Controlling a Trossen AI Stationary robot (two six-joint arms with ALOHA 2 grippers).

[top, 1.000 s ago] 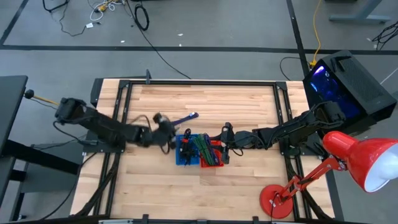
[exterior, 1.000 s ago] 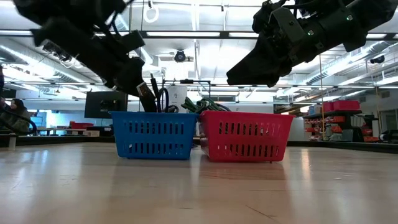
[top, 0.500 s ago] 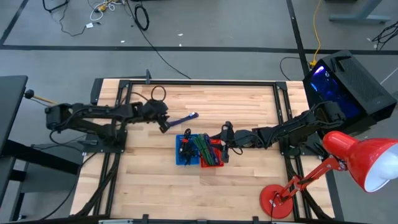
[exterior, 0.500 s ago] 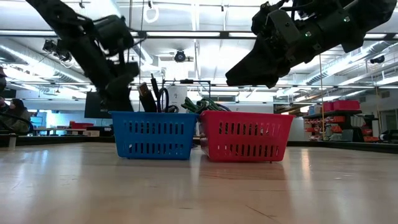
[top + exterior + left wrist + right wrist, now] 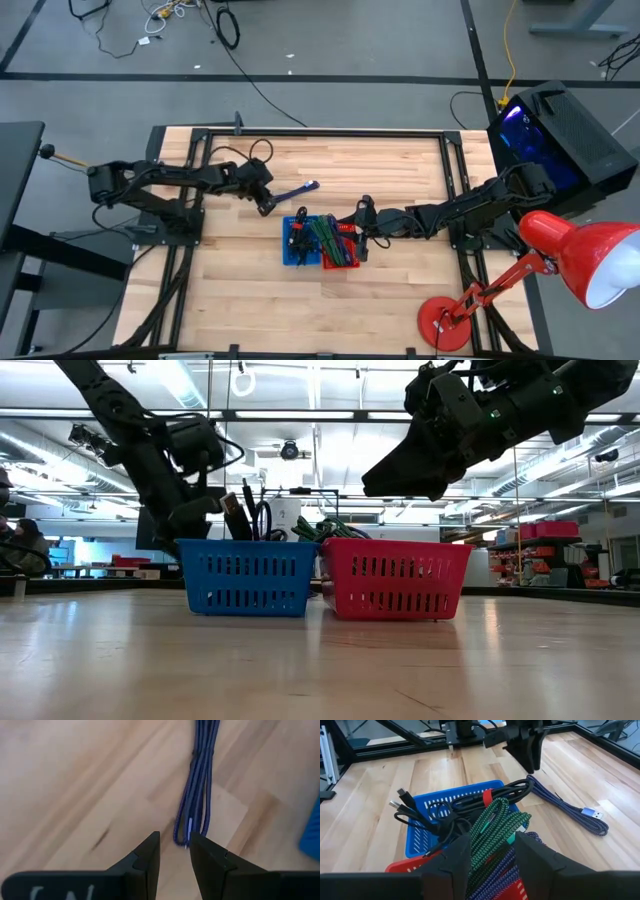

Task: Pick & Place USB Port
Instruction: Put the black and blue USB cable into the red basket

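The blue USB cable is lying on the table toward its far edge, beside the blue basket. The left pincer is hovering over its end — fingers slightly parted, holding nothing. The right pincer is hanging open over the red basket — its wrist view showing green cables.

Braided cable (pale wood table)

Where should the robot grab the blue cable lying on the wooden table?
Probably the bundled end of the blue braided cable nearest the left gripper, coming straight down from above. The strands lie flat and doubled together on the wooden table, so the open fingers can straddle the bundle across its width. The far plug end looks harder to pinch.
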